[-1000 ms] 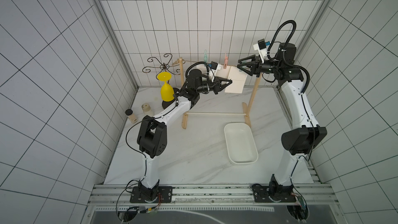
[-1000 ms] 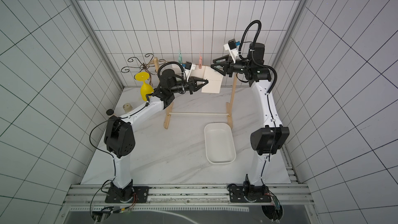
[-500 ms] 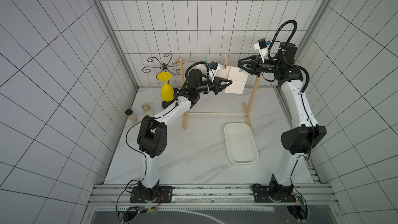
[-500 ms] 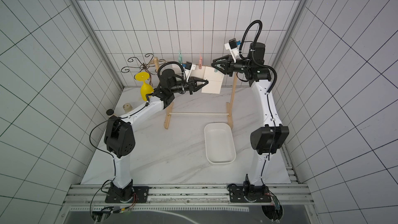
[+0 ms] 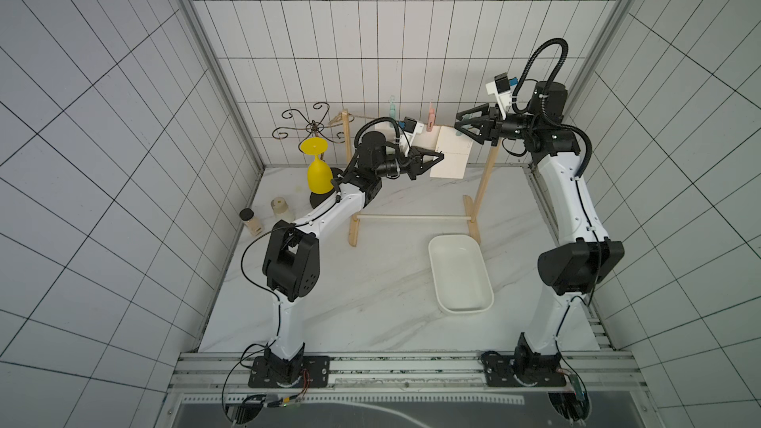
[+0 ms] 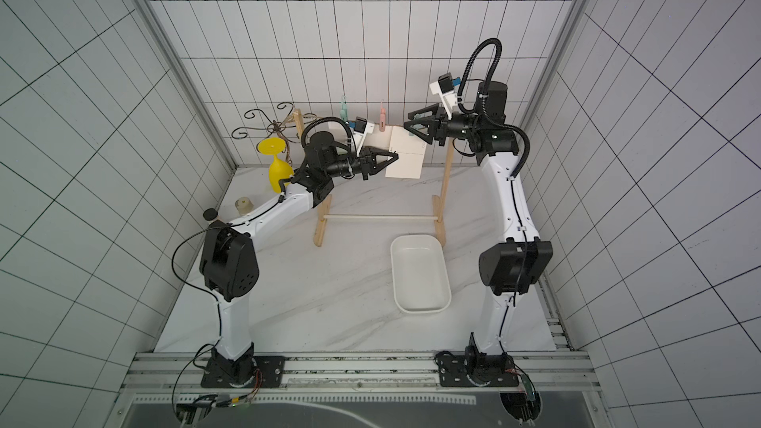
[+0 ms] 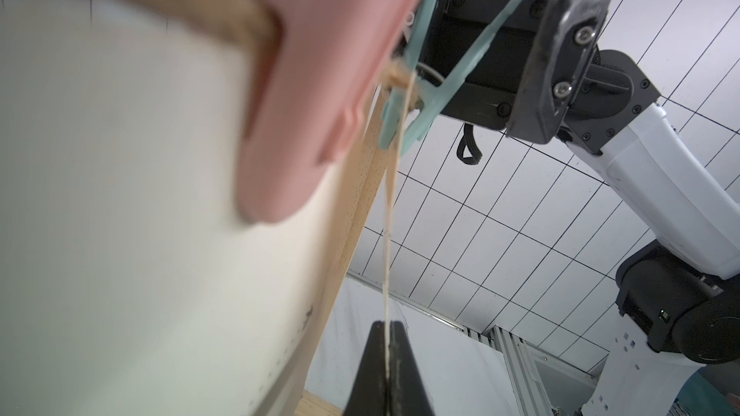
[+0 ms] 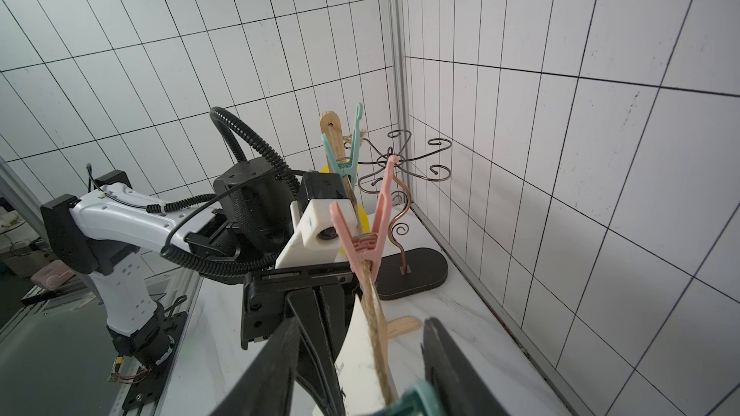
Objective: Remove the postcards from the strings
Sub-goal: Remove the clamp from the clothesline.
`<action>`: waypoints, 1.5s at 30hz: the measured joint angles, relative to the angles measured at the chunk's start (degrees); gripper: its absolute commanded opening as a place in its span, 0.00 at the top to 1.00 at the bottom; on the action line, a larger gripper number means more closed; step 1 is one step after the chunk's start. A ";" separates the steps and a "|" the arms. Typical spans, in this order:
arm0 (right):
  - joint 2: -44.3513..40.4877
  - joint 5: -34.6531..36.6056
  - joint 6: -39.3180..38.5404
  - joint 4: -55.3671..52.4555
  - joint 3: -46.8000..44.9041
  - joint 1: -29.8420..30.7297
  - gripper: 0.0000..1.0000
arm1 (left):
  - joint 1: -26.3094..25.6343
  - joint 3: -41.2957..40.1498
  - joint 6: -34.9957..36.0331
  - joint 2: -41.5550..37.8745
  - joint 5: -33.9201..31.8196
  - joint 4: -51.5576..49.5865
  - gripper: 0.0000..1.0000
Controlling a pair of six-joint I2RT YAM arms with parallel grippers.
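Note:
The strings (image 5: 364, 118) run as one tan cord between two wooden posts (image 5: 486, 174). The rightmost of the postcards (image 5: 453, 154) hangs from it, pinned at its top corner by a green peg (image 7: 420, 86). My left gripper (image 5: 442, 155) is shut on that card's near edge, seen as a thin cream line between the jaws (image 7: 387, 328). My right gripper (image 5: 457, 123) stands open, its fingers on either side of the green peg's (image 8: 416, 398) spread handles. A pink peg (image 5: 431, 117) and a second green peg (image 5: 393, 107) hold further cards, mostly hidden behind my left wrist.
A white tray (image 5: 430, 249) sits on the table in front of the right post. At the back left stand a yellow upturned goblet (image 5: 319, 170), a curly wire stand (image 5: 313, 125) and two small jars (image 5: 251, 218). A thin dowel (image 5: 412, 218) joins the posts' feet.
My right gripper's jaws stand a little wider around the green peg than half a second ago. The left gripper and the card have not moved.

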 measured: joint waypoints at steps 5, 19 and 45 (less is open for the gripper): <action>0.00 0.00 0.83 0.57 0.00 0.00 0.50 | 0.00 0.00 -0.02 0.00 -0.02 0.00 1.00; 0.00 -0.02 1.57 1.53 0.00 0.00 0.52 | 0.00 0.00 0.00 0.02 0.00 0.00 1.00; 0.00 -0.70 4.72 5.11 0.00 -0.37 0.81 | 0.00 0.42 0.24 0.09 0.42 -0.90 1.00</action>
